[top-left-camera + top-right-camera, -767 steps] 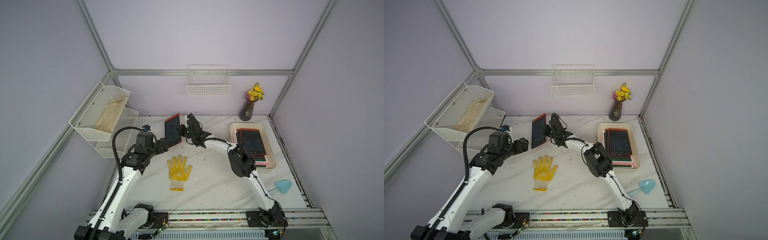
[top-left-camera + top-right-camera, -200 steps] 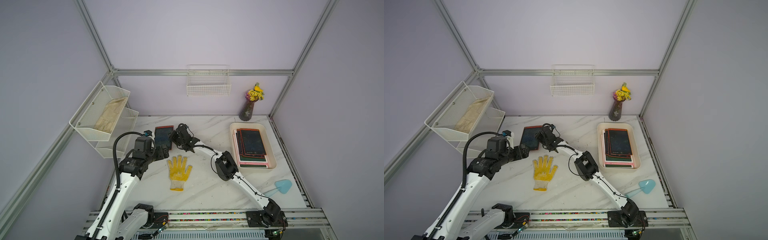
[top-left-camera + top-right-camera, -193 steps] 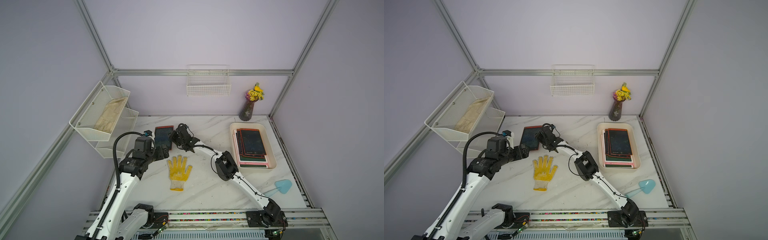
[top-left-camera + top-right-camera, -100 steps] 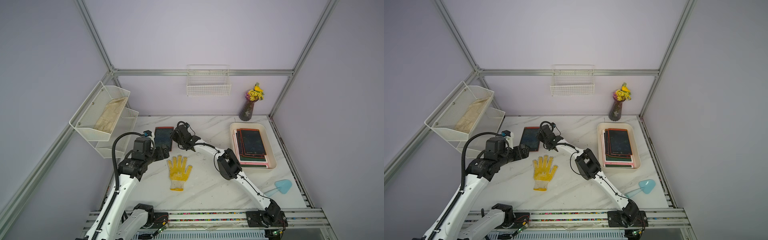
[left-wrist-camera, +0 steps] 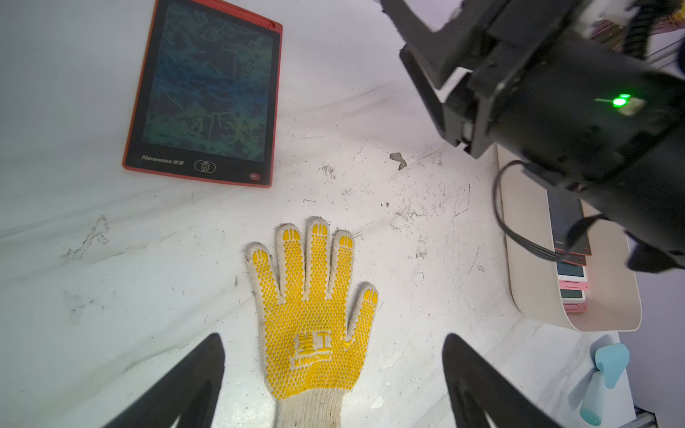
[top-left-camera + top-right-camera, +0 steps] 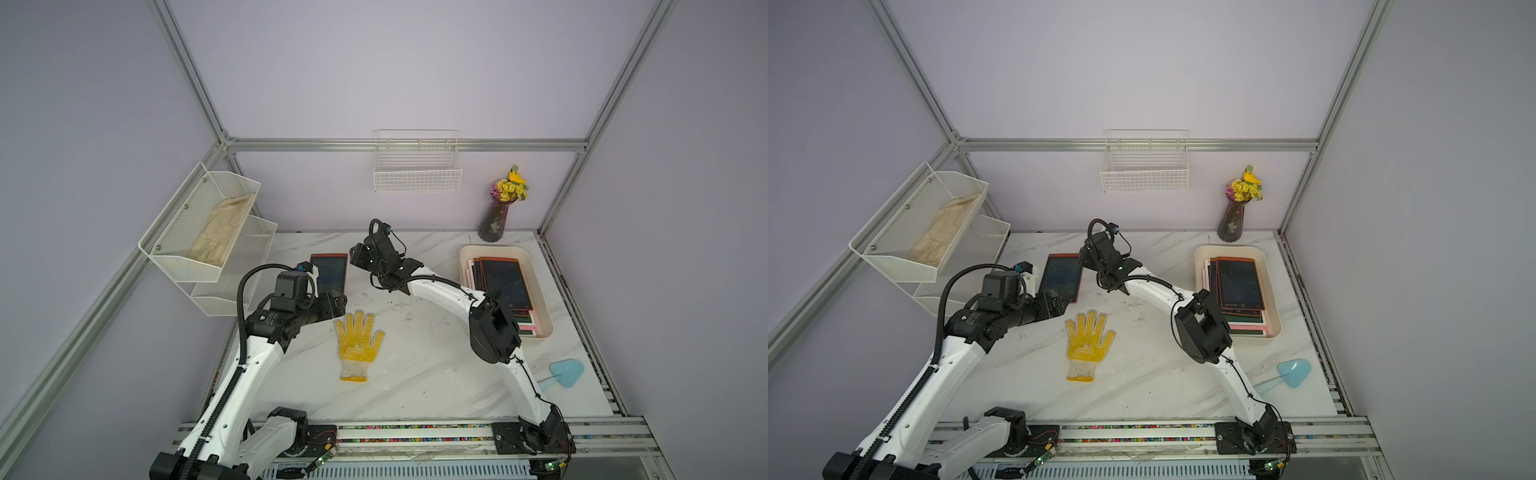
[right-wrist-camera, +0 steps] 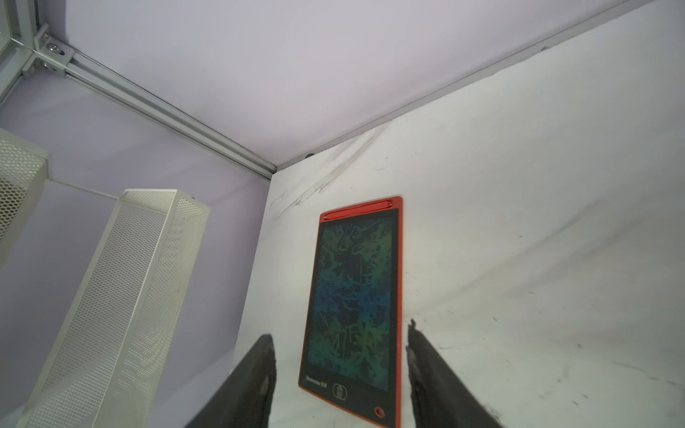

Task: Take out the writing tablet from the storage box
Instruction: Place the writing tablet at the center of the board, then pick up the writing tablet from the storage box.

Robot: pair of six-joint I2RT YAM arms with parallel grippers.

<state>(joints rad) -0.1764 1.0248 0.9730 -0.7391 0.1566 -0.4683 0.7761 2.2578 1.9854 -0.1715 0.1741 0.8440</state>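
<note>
A red-framed writing tablet [image 6: 328, 273] [image 6: 1061, 276] lies flat on the marble table at the back left, dark screen up; both wrist views show it too [image 5: 204, 92] [image 7: 356, 307]. My right gripper [image 6: 356, 259] [image 7: 338, 331] hovers open well above the table, to the right of the tablet and not touching it. My left gripper [image 6: 338, 301] [image 5: 332, 337] is open and empty above a yellow glove. The cream storage box [image 6: 494, 248] [image 6: 1229, 248] stands at the right and holds several stacked tablets [image 6: 505, 282].
A yellow work glove [image 6: 358, 338] lies mid-table in front of the tablet. A white mesh shelf [image 6: 208, 232] hangs on the left wall and a wire basket [image 6: 417, 166] on the back wall. A flower vase [image 6: 496, 216] stands behind the box, and a light blue scoop [image 6: 563, 374] lies front right.
The tablet, held upright in my right gripper a few seconds ago, now lies flat. The right gripper has let go and over the last second has lifted slightly away. The left arm has barely moved.
</note>
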